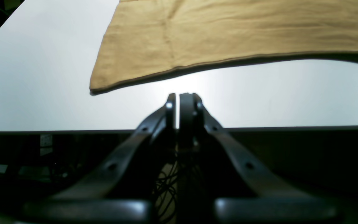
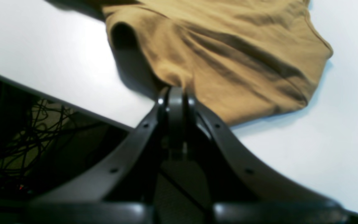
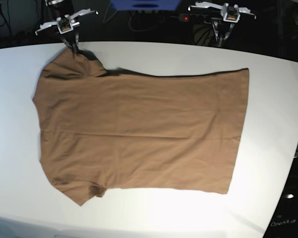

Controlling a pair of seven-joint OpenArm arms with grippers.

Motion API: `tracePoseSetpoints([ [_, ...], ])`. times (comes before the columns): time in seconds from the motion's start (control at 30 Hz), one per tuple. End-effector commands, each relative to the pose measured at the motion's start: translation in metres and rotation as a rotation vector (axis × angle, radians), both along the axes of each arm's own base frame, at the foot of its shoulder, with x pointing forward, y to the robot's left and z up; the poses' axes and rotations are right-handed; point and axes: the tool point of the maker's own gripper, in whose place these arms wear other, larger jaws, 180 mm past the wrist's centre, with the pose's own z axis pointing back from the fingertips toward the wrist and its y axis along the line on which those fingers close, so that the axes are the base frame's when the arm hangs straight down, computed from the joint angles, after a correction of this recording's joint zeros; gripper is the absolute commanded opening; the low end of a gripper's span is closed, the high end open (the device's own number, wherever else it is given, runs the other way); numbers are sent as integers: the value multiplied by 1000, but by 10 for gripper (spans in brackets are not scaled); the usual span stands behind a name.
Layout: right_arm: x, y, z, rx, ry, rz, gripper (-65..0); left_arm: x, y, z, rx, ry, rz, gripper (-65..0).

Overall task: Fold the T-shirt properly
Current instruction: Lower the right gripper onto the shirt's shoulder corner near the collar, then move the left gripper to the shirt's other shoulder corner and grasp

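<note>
White and glossy, the table [image 3: 154, 54] fills nearly the whole base view, with a bright glare patch near its front edge and a dark room behind it. On the far rim the right gripper [image 2: 174, 90] has its jaws pressed together on a bunched fold of the T-shirt [image 3: 139, 129], pinching the sleeve at the far left corner so the cloth there rises in a small peak with dark creases running away from it. Out from that grip the brown shirt lies spread flat across the table, its collar end toward the left, its hem toward the right and its other sleeve at the near left. The left gripper [image 1: 180, 96] hovers over bare table just short of the hem, jaws together and holding nothing, the hem's corner [image 1: 96, 88] close ahead of it. Beyond the table edge, tangled cables [image 2: 33, 130] show in shadow below. Both wrist views cut the shirt off at the frame top, and the blur in the right wrist view hides how much cloth sits between the fingers
</note>
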Motion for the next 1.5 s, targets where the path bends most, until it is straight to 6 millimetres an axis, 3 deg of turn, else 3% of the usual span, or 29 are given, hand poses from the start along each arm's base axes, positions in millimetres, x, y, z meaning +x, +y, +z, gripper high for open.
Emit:
tracePoseSetpoints([
  [0.0,-7,-7,-7,-22,47,-13,-649,-1,0,10,3,-34,2,-639],
  [0.2,-7,-7,-7,-22,47,-13,-649,10,10,36,32,-89,22,-639],
  [0.33,-7,-6,-7,-21,47,-12,-649,22,28,44,68,-60,79,-639],
  [0.43,-7,-6,-7,-21,47,-12,-649,32,36,45,85,-34,102,-639],
  [0.6,-6,-6,-7,-21,46,-12,-649,45,47,25,93,91,127,-634],
  [0.67,-6,-7,-7,-22,45,-13,-649,49,48,18,90,136,136,-579],
  [0.83,-6,-7,-7,-22,45,-13,-649,56,50,10,84,182,150,-355],
  [0.9,-6,-7,-7,-22,45,-13,-649,58,50,10,83,179,151,-303],
  [1.07,-6,-7,-7,-22,45,-13,-649,63,68,16,99,157,202,-295],
  [1.2,-5,-7,-7,-22,44,-13,-649,55,87,7,16,216,274,-294],
  [1.33,-5,-6,-7,-21,44,-12,-649,69,87,3,-113,269,201,-294],
  [1.47,-5,-6,-7,-21,44,-12,-649,74,102,7,-122,278,210,-294],
])
